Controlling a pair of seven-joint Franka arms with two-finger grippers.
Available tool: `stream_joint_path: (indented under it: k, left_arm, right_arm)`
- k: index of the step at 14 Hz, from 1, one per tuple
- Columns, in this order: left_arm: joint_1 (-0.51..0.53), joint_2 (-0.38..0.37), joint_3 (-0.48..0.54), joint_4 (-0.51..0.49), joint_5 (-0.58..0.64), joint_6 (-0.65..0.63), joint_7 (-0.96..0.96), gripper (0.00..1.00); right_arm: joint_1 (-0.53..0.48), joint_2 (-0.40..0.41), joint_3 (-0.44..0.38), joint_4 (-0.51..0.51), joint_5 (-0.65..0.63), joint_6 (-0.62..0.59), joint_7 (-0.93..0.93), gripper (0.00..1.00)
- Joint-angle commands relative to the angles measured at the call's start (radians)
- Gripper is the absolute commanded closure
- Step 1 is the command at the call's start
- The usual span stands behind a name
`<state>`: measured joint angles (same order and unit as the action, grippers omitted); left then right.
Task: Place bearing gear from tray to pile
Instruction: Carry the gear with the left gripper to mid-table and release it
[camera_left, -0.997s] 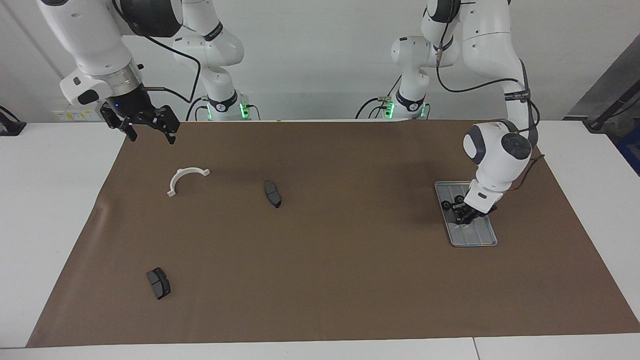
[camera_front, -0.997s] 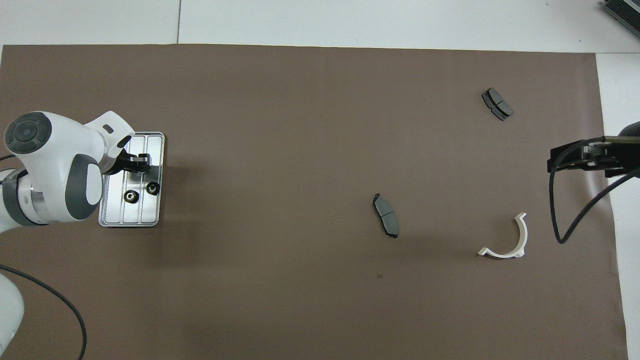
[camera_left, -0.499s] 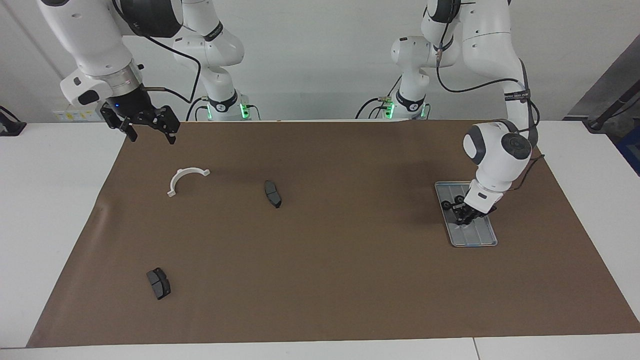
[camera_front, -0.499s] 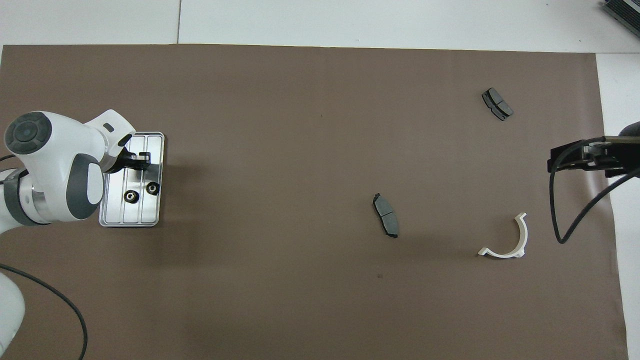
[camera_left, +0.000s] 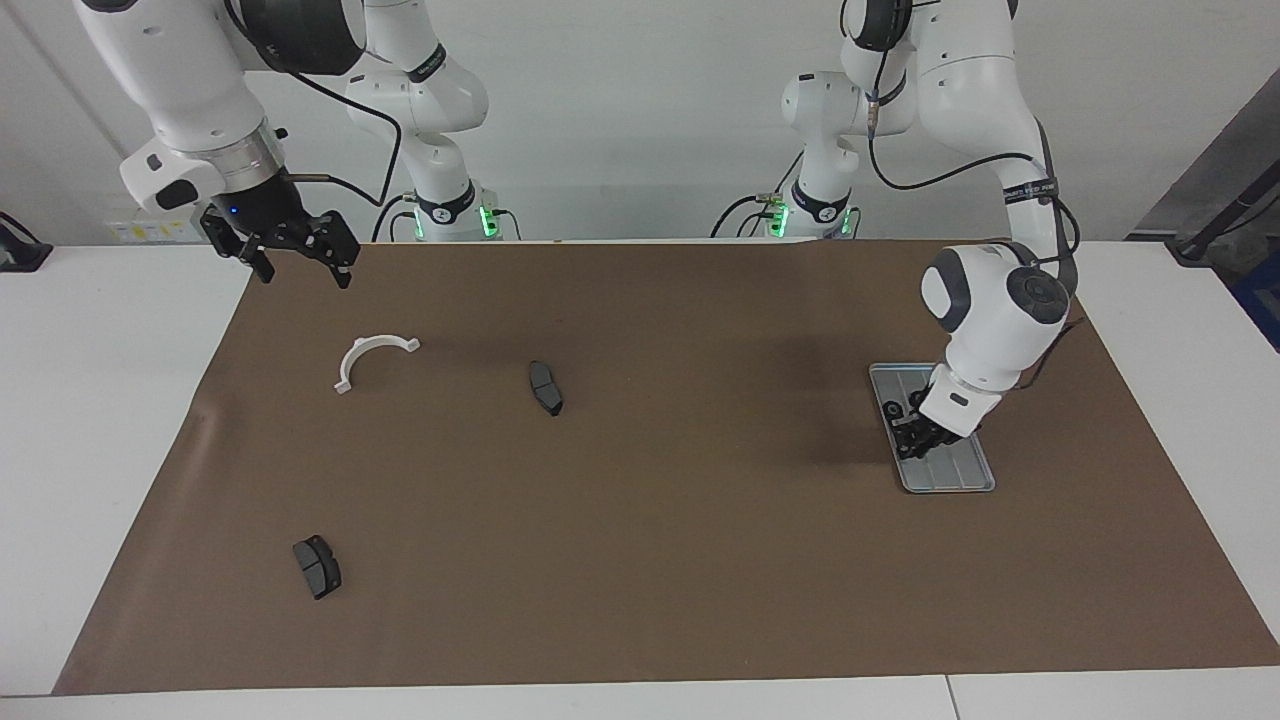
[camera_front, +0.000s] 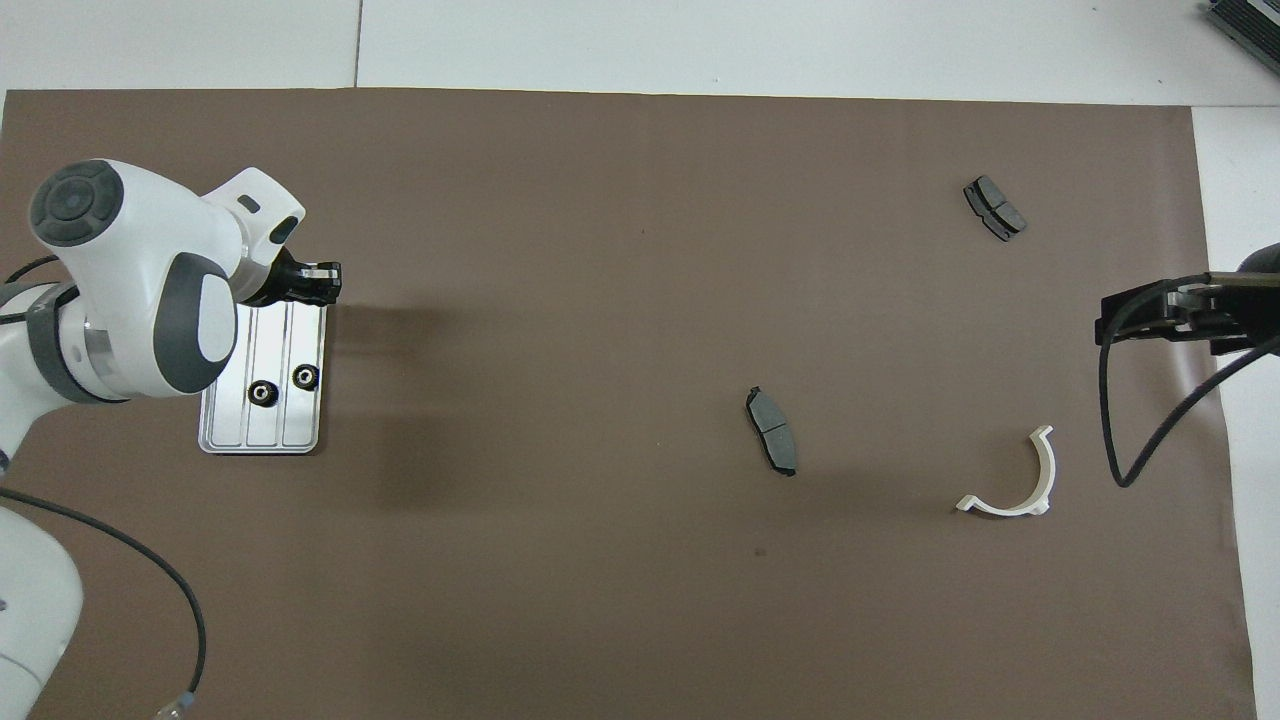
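- White, curved plastic half-ring bracket (camera_left: 372, 356) and two dark grey brake pads, one (camera_left: 317, 566) farther from me and one (camera_left: 545, 388) toward the middle, make up the pile at my right arm's end of the brown paper mat (camera_left: 700, 560). I see no gear among them, so I judge that nothing has been delivered yet.
- My right gripper (camera_left: 300, 270) waits, fingers spread wide and empty, over the middle of the mat's edge at that same end.
- The flat, ridged silver-grey metal tray (camera_left: 960, 478) lies at my left arm's end, well apart from the pile. Two small black round gears (camera_front: 262, 392) (camera_front: 305, 376) sit side by side in its nearer half.
- My left gripper (camera_left: 915, 437) is over the tray's farther part, fingertips partly closed. Whether a gear is pinched between them I cannot tell.
- What is left, as I judge it: the whole carry across the mat and a release beside the pile.
- For room, the mat is bare between the middle pad and the tray, so the crossing looks clear.
- The tray's raised rim is the one edge I must clear, and the mat's own edges are well away from that path.
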<state>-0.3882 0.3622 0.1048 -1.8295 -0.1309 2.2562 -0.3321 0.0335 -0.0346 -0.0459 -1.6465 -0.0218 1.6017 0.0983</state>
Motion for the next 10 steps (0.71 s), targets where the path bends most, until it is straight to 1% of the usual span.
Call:
stream_joint_path:
  k: [1, 4, 6, 7, 8, 9, 10]
  left_arm:
    - [-0.142, 0.017, 0.021, 0.027, -0.009, -0.017, -0.160, 1.00]
    - [-0.283, 0.018, 0.023, 0.030, -0.009, -0.015, -0.270, 1.00]
    - [-0.346, 0.029, 0.023, 0.030, -0.004, 0.011, -0.314, 1.00]
    - [-0.368, 0.034, 0.023, 0.027, -0.001, 0.040, -0.314, 0.80]
    - [-0.370, 0.034, 0.023, 0.027, 0.001, 0.049, -0.314, 0.49]
    - [-0.373, 0.035, 0.021, 0.030, -0.001, 0.051, -0.321, 0.30]
    - [-0.380, 0.034, 0.023, 0.030, -0.001, 0.051, -0.346, 0.24]
  right_arm:
    - [-0.007, -0.019, 0.004, -0.015, 0.020, -0.017, -0.032, 0.00]
    - [-0.007, -0.019, 0.006, -0.015, 0.019, -0.017, -0.032, 0.00]
    - [-0.007, -0.021, 0.008, -0.015, 0.019, -0.040, -0.034, 0.00]
    - [-0.009, -0.021, 0.008, -0.016, 0.020, -0.040, -0.037, 0.00]
    - [-0.011, -0.022, 0.008, -0.019, 0.020, -0.031, -0.037, 0.00]
    - [-0.011, -0.021, 0.008, -0.022, 0.023, -0.014, -0.037, 0.00]
    - [-0.011, -0.025, 0.008, -0.045, 0.023, 0.032, -0.038, 0.00]
